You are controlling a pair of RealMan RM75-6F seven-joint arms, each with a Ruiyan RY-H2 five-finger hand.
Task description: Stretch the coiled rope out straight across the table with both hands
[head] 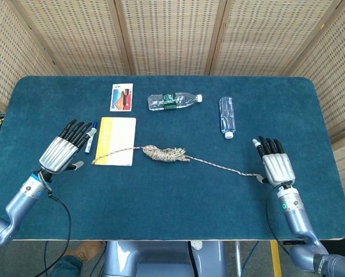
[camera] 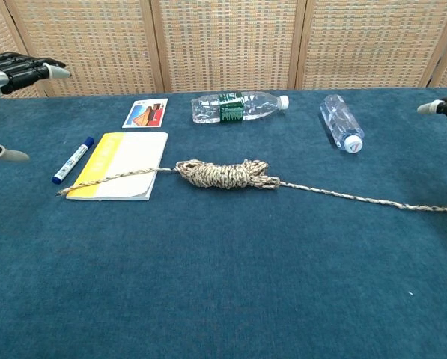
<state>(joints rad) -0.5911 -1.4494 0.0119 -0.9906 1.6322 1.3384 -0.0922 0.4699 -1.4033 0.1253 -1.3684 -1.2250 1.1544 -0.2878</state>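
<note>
The speckled rope lies on the blue table with a bundled coil (head: pixel 165 153) (camera: pixel 225 173) near the middle. One loose end runs left over the yellow notebook (head: pixel 115 140) (camera: pixel 122 165); the other trails right to a point near my right hand. My left hand (head: pixel 61 153) (camera: pixel 13 71) hovers left of the notebook with fingers spread and nothing in it. My right hand (head: pixel 273 164) (camera: pixel 442 107) is likewise spread, just beyond the rope's right end (head: pixel 256 175) (camera: pixel 440 209), holding nothing.
A blue marker (head: pixel 90 136) (camera: pixel 73 159) lies left of the notebook, close to my left hand. A small card (head: pixel 121 97) (camera: pixel 145 113) and two clear plastic bottles (head: pixel 174 101) (head: pixel 227 116) lie along the back. Wicker screens stand behind the table.
</note>
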